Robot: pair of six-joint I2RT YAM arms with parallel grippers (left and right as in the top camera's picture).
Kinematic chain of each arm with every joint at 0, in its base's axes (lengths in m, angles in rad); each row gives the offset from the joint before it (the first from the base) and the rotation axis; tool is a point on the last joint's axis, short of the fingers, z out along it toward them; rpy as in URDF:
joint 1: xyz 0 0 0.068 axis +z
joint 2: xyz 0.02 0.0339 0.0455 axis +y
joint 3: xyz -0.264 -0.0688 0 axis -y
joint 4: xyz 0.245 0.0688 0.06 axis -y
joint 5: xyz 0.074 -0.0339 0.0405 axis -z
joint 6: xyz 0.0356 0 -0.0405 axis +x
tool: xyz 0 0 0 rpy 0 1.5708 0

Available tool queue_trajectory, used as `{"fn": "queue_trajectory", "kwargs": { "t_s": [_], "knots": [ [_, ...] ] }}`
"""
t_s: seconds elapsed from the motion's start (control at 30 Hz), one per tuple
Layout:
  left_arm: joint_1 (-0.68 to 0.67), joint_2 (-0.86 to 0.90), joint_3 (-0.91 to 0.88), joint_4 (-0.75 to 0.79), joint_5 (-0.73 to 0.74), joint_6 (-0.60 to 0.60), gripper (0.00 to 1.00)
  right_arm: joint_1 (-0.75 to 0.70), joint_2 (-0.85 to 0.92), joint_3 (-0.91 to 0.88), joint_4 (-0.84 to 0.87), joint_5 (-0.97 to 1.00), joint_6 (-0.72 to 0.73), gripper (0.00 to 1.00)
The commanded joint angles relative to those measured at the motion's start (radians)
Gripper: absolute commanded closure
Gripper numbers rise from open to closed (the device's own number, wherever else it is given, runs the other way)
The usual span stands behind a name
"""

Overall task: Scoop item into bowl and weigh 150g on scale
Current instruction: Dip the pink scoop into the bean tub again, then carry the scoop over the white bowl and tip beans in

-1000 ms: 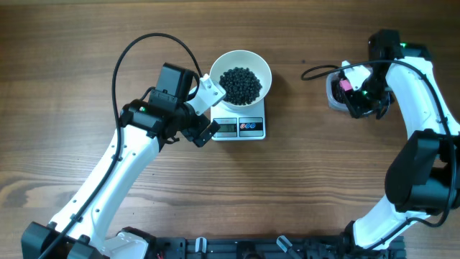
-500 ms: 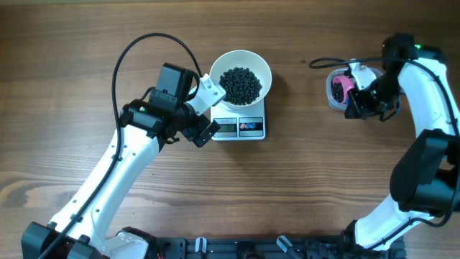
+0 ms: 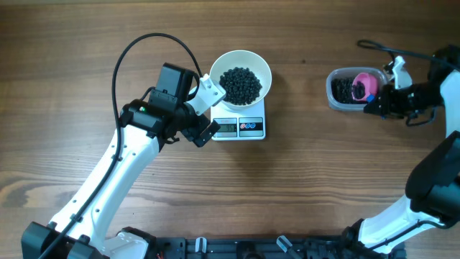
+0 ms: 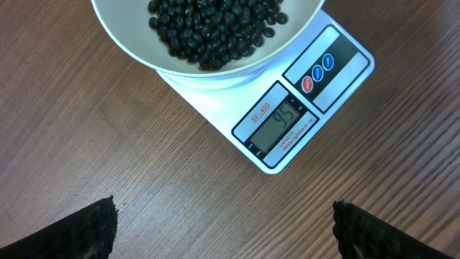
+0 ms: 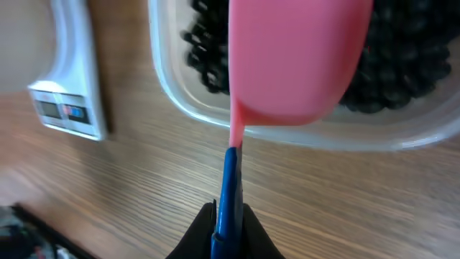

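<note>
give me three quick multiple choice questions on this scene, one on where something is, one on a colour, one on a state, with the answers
1. Where does the white bowl stand?
A. on the scale
B. on bare wood
C. on a shelf

2. What colour is the head of the scoop?
A. green
B. pink
C. yellow

3. How is the right tool?
A. open and empty
B. shut on a cloth
C. shut on the scoop, by its blue handle

Answers:
1 A, the scale's display pokes out from under the bowl.
2 B, the right wrist view shows it pink above the black beans.
3 C, the thin blue handle is pinched in its grip.
</note>
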Motion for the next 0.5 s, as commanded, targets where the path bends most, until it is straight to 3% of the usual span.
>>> {"fn": "queue_trajectory", "kwargs": {
  "t_s": [0.0,0.3,0.47],
  "knots": [
    [0.002,-0.008,-0.004,-0.001,0.016,0.02,0.0,-0.007,0.014,-0.003,-0.01,-0.203,-0.079,0.96],
    [0.002,-0.008,-0.003,-0.001,0.016,0.02,0.0,0.005,0.014,-0.002,-0.032,-0.473,-0.08,0.96],
    [0.002,-0.008,-0.004,-0.001,0.016,0.02,0.0,0.088,0.014,0.019,-0.031,-0.483,-0.067,0.96]
  ]
}}
